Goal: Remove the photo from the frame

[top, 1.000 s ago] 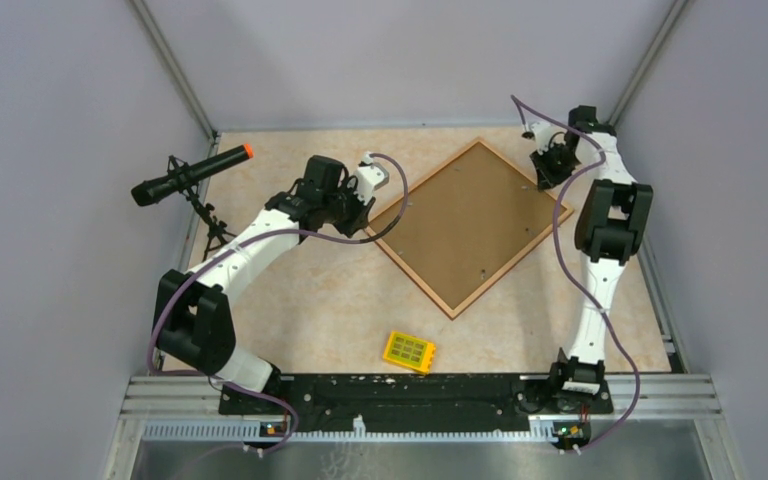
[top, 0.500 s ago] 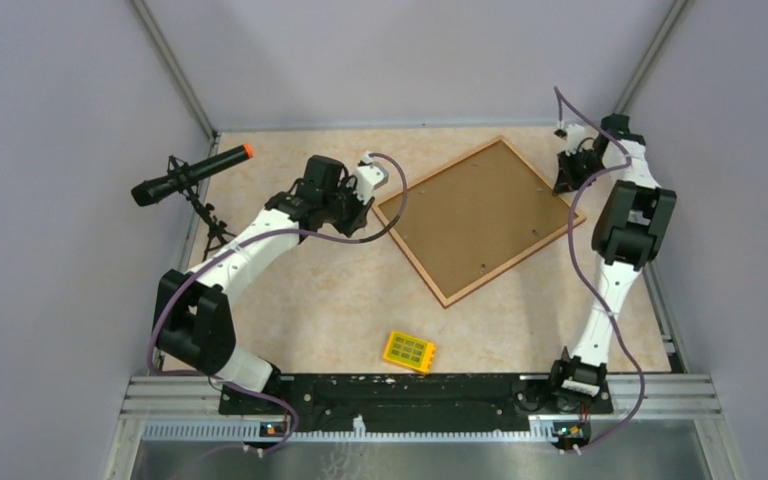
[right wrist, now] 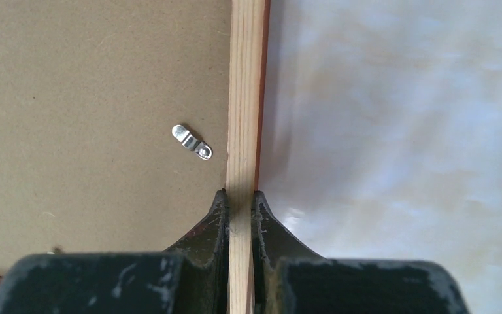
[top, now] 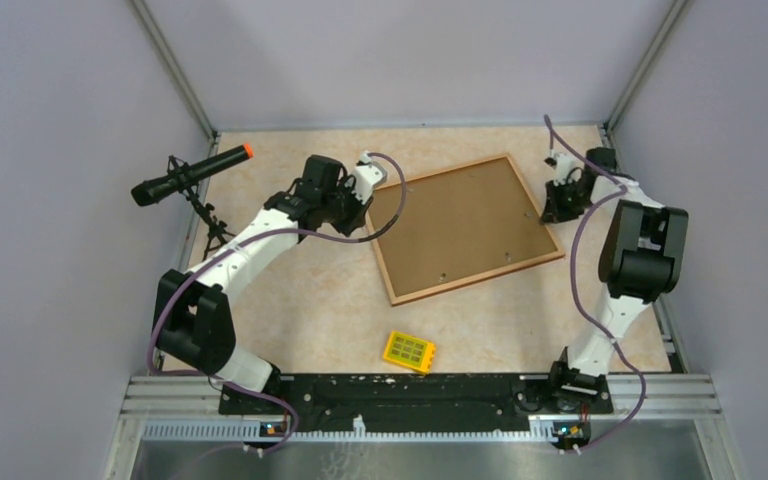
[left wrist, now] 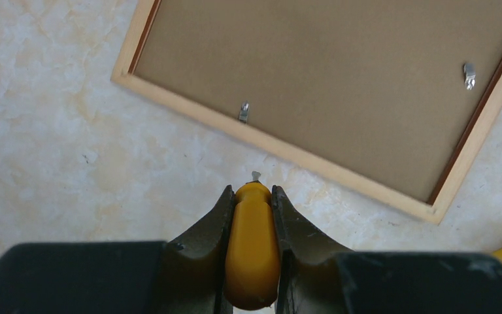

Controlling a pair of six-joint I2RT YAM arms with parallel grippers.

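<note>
The large rectangular picture frame (top: 460, 225) with a narrow reddish-brown wooden border lies face down on the pale marbled bench (top: 310, 310), right of centre towards the far side. Its brown fibreboard back and light wood rim face up, so the photo is hidden. Small silver metal clips (right wrist: 193, 142) sit on the board near the rim. The right hand (right wrist: 239, 196) is closed on the frame's right edge, one finger on each side of the rim. The left hand (left wrist: 253, 193) grips a rounded yellow-orange tool handle (left wrist: 253, 248), whose small metal tip points at the frame's left edge, just short of it. A small yellow block (top: 409, 352) lies nearer the front. A black telescope-like tube with an orange tip stands at the left.
</note>
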